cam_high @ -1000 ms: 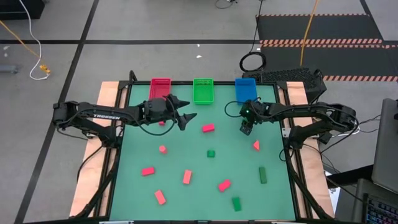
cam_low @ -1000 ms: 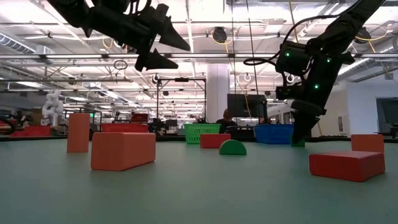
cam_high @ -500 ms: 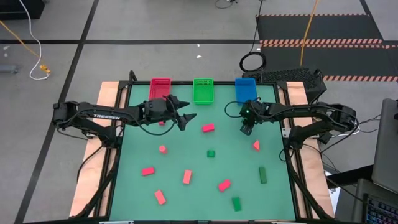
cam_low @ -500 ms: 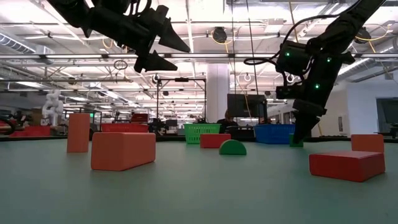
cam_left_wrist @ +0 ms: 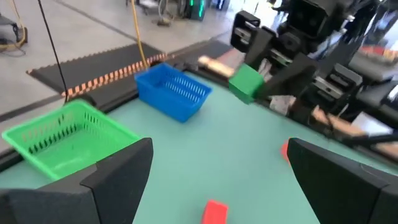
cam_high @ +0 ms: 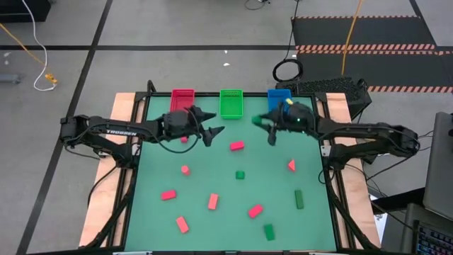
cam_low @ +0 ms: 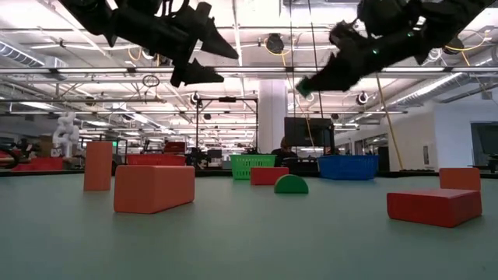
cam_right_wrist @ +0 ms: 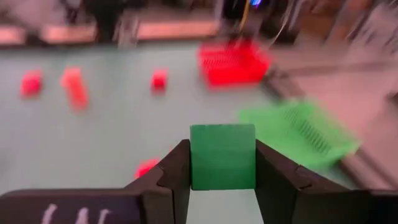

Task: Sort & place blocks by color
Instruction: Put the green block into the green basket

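Right gripper (cam_high: 262,129) is carrying a green block (cam_high: 256,120) high over bare mat, just short of the green bin (cam_high: 231,103). Left gripper (cam_high: 210,127) is hanging spread open near it, beside the red bin (cam_high: 182,98). A red block (cam_high: 236,146) is lying on the mat between both grippers.

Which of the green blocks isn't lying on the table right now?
The small green cube clamped in the right gripper, lifted near the green bin. The other green blocks lie on the table.
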### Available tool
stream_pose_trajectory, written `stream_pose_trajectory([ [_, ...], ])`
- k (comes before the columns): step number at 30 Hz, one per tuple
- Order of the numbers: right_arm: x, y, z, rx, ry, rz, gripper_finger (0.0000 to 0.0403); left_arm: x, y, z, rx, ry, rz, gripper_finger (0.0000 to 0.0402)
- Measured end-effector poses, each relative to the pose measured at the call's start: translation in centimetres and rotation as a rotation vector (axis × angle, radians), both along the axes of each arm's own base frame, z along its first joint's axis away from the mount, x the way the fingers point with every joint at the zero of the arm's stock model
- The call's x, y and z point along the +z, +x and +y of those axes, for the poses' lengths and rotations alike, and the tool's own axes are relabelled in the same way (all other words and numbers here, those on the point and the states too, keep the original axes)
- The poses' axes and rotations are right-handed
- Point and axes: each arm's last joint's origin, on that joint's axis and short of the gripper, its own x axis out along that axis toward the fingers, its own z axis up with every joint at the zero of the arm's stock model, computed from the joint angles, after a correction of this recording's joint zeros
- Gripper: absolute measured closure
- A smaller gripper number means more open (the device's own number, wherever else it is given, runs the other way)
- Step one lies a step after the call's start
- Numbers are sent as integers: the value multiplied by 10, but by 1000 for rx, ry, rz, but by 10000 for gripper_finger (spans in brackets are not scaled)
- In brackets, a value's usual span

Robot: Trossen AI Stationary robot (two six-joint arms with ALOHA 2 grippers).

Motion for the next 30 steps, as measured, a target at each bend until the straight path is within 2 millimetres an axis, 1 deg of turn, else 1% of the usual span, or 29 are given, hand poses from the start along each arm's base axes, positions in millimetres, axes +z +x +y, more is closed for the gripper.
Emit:
stream_pose_trajectory([
  [2, 9, 9, -10, -20, -21, -27, 279, 2, 0, 0, 3, 4, -20, 27],
  [4, 13, 21, -21, -33, -37, -8, 280, 3, 1, 0, 3, 6, -37, 27],
  [7, 15, 46, -39, -24, -42, 18, 279, 5, 1, 0, 2, 8, -53, 27],
  [10, 9, 70, -57, -15, -23, 53, 279, 5, 1, 0, 2, 9, -57, 27],
  [13, -5, 91, -74, -26, -12, 100, 279, 5, 1, -1, -2, 8, -56, 27],
  [15, -16, 101, -85, -34, -8, 133, 279, 5, 2, -3, -9, 6, -58, 27],
  [17, -30, 107, -94, -47, 10, 171, 279, 5, 2, -5, -14, -2, -59, 27],
  [20, -50, 109, -105, -71, 47, 222, 279, 3, 2, -9, -31, -6, -35, 27],
  [21, -54, 109, -108, -79, 56, 224, 279, 2, 2, -11, -37, -8, -26, 27],
  [25, -57, 108, -114, -105, 75, 214, 277, 1, 3, -16, -55, -9, -16, 27],
  [27, -57, 108, -115, -119, 68, 214, 245, 1, 3, -18, -62, -5, -11, 27],
  [30, -52, 107, -116, -184, 38, 201, 167, 0, 3, -20, -61, -1, -6, 27],
])
